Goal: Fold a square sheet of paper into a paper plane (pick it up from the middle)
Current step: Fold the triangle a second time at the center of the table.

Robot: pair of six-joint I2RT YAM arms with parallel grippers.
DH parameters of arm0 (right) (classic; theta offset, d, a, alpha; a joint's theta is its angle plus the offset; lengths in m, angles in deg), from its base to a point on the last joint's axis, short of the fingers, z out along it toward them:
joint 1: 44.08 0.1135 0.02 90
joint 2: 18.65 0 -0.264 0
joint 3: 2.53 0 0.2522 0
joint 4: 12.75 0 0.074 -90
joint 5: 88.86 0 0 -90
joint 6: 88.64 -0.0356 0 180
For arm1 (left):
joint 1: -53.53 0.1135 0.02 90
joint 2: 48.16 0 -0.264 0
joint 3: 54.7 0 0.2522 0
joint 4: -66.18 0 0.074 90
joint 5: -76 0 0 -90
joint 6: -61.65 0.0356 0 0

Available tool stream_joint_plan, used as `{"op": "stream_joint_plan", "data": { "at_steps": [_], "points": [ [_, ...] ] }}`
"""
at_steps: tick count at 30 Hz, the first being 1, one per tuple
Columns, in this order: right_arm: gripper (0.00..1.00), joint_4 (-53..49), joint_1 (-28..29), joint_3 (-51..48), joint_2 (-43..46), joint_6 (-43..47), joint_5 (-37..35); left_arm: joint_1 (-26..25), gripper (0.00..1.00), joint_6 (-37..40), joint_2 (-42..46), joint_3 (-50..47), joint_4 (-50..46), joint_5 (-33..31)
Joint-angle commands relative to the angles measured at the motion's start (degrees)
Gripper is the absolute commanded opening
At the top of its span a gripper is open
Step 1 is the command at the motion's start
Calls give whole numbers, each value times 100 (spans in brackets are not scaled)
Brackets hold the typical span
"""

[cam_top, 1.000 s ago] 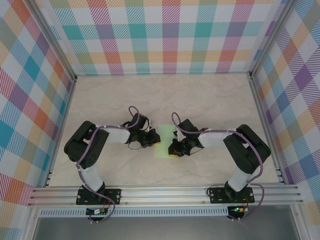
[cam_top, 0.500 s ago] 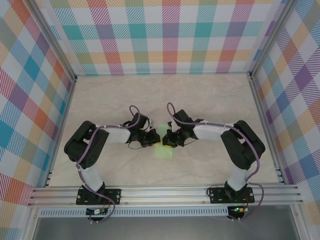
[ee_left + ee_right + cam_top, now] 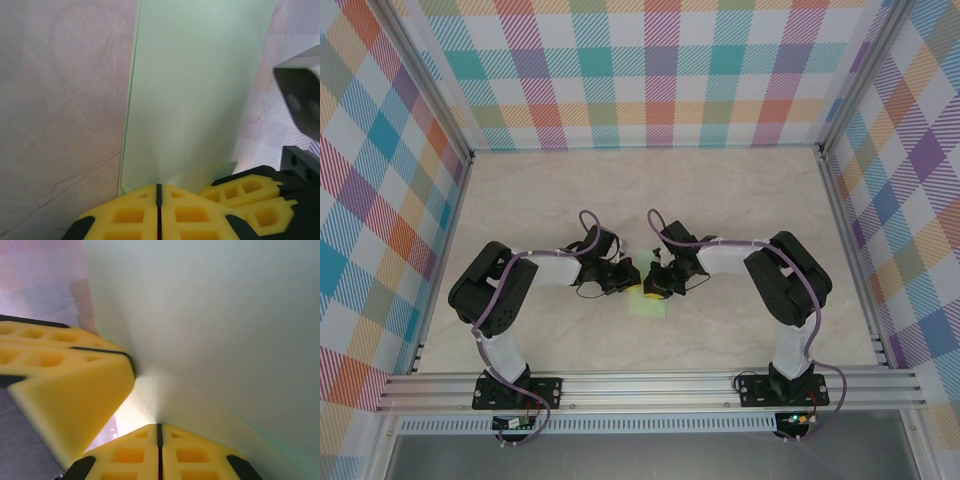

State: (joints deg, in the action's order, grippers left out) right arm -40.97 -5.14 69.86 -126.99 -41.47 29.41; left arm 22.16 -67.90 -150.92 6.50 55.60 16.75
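The square sheet of paper [image 3: 650, 307] is pale mint green and lies folded into a narrow oblong on the marble table, mid-way between the arms. My left gripper [image 3: 629, 285] sits at its left edge and my right gripper [image 3: 656, 286] right beside it. In the left wrist view the paper [image 3: 195, 90] stretches away from the shut left gripper [image 3: 159, 186], its near edge puckered into the seam. In the right wrist view the right gripper [image 3: 159, 425] is shut on a raised fold of paper [image 3: 225, 315], with the left gripper's yellow fingers [image 3: 65, 390] close by. The paper plane is out of view.
The pale marble table [image 3: 740, 200] is fenced by plaid walls [image 3: 650, 70] at the back and both sides. An aluminium rail [image 3: 650, 385] carrying the arm bases runs along the near edge. The two wrists nearly touch over the paper.
My right gripper has swung left across the paper until it sits against the left gripper. The left arm has stayed put, and both grippers have stayed shut.
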Motion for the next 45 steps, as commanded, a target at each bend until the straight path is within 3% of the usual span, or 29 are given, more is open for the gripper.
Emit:
{"op": "stream_joint_plan", "data": {
  "at_steps": [1, 7, 15, 45],
  "points": [
    [8, -608, 61, -27, -221, 113, -342, -13, 8, 78, -253, -50, -406, -431],
    [9, -752, 62, -217, -31, 212, -484, -18, 7, 74, -306, -46, -401, -433],
    [11, -518, 61, -598, 333, 292, 11, -18, 6, 43, -344, -53, -432, -534],
    [16, -566, 58, -1673, 1167, 395, 12, -18, 6, 37, -352, 10, -493, -515]
  ]
}}
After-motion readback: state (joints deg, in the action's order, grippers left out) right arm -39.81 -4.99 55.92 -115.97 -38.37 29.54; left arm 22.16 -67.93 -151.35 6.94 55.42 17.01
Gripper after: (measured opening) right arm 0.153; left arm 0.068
